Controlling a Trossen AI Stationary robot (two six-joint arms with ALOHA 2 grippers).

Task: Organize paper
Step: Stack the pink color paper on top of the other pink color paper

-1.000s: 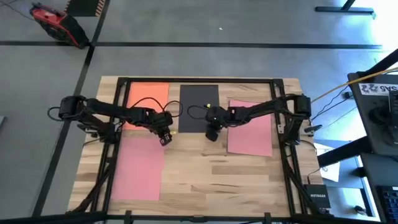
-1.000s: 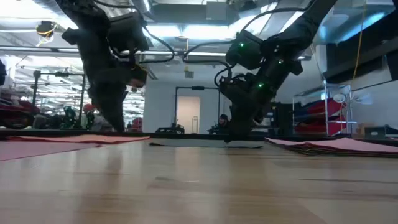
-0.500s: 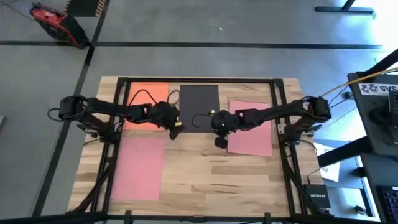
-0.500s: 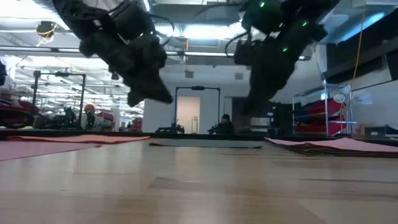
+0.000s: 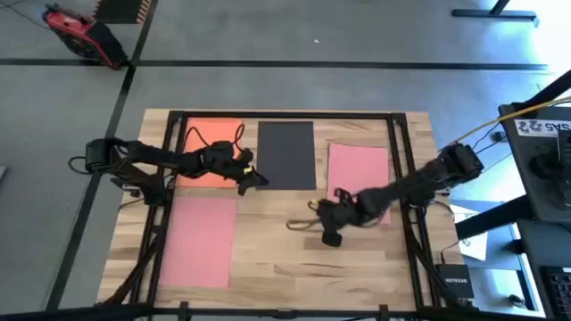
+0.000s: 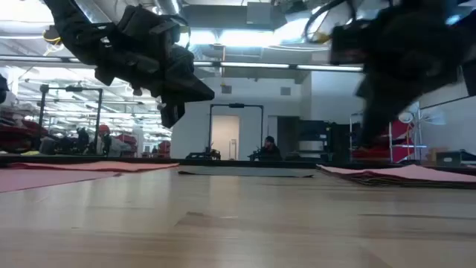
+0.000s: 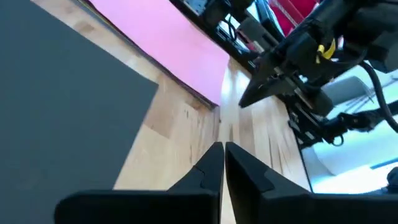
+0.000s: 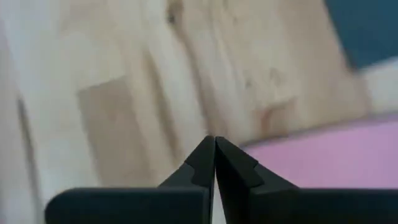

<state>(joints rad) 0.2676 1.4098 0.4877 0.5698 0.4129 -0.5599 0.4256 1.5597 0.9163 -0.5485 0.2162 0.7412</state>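
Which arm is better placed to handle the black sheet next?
Left, probably. The left gripper hovers at the black sheet's edge, fingers shut; the right gripper is over bare wood, nearer the right pink sheet.

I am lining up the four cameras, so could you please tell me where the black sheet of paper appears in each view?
High view: the black sheet lies at the table's far middle.
Low view: a thin dark strip at mid-picture.
Left wrist view: it fills the picture's left side.
Right wrist view: in the top-right corner.
Shared landmark: the pink sheet beside it, by the right arm.
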